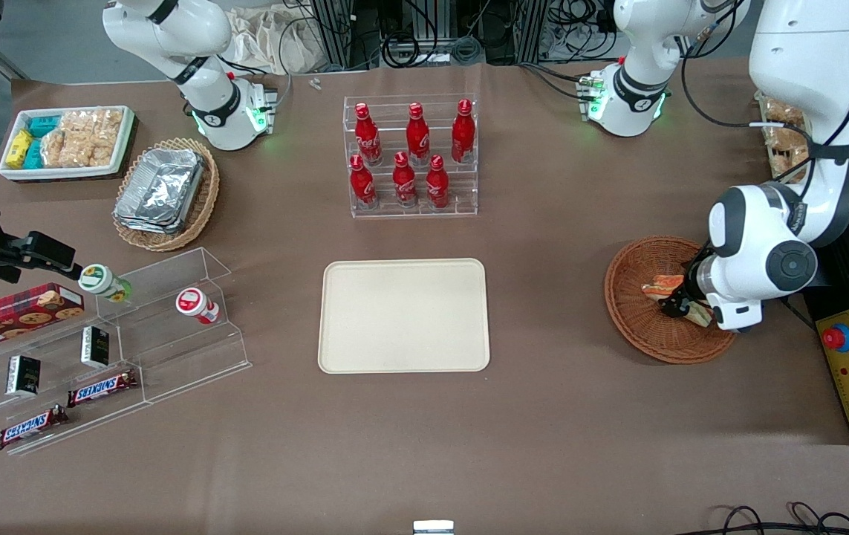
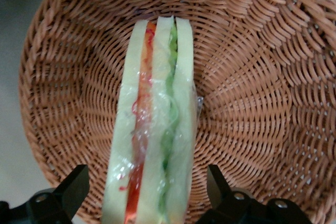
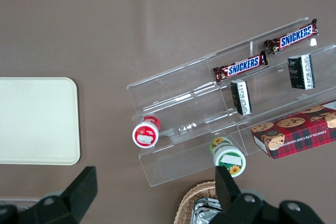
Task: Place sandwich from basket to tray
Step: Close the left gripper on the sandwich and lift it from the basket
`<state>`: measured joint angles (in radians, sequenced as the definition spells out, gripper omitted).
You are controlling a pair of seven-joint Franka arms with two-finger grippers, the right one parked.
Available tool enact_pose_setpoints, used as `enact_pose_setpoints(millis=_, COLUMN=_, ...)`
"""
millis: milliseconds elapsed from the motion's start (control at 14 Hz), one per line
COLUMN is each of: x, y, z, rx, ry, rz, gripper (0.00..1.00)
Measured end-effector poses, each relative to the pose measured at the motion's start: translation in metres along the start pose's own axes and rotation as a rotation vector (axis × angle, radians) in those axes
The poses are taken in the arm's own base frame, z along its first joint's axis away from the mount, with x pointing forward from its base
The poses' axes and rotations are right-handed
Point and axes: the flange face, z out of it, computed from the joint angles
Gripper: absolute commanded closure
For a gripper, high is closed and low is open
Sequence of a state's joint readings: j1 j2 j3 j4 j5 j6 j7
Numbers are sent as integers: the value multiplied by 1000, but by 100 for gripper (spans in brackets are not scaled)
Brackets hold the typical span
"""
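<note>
- Hovering low inside the reddish-brown wicker basket, the tool is straddling the wrapped sandwich with its fingers spread apart, one on each bread face, neither seeming to press yet.
- Lying in the basket, the sandwich is showing its red and green filling edge-on.
- Closing gently looks wise here: the bread is likely soft and the film slippery, so squeezing on the flat faces, centred, should be steadying it.
- Waiting well apart on the counter, the cream tray is sitting bare.

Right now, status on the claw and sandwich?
Claw open, straddling sandwich in basket. Not gripped yet. Tray bare, nothing in the way.
</note>
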<state>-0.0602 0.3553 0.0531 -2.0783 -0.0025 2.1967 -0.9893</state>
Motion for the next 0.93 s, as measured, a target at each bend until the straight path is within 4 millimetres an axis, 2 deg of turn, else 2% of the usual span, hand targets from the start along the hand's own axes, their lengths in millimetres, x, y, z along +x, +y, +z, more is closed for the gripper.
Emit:
enact_pose_setpoints(millis=71, x=1, y=1, z=4, rx=-2, ry=2, rz=0, gripper=64)
enact_pose_setpoints(millis=143, x=2, y=2, z=6, rx=-4, ry=4, rz=0, gripper=99)
enact_pose_setpoints(millis=357, x=11, y=-2, z=4, rx=-7, ry=19, rz=-13, gripper=100)
enact_pose_setpoints(millis=500, x=14, y=-4, z=-11, rx=-14, ry=30, rz=-11, gripper=100)
enact_pose_setpoints(millis=571, x=11, y=-6, z=-29, rx=-7, ry=25, rz=-2, gripper=100)
enact_pose_setpoints(millis=714, x=-7, y=-8, z=-90, rx=18, ry=6, rz=56, gripper=100)
enact_pose_setpoints(millis=786, x=-25, y=-6, z=-126, rx=24, ry=2, rz=101, gripper=100)
enact_pose_setpoints(millis=929, x=-84, y=10, z=-188, rx=11, ry=1, rz=244, gripper=100)
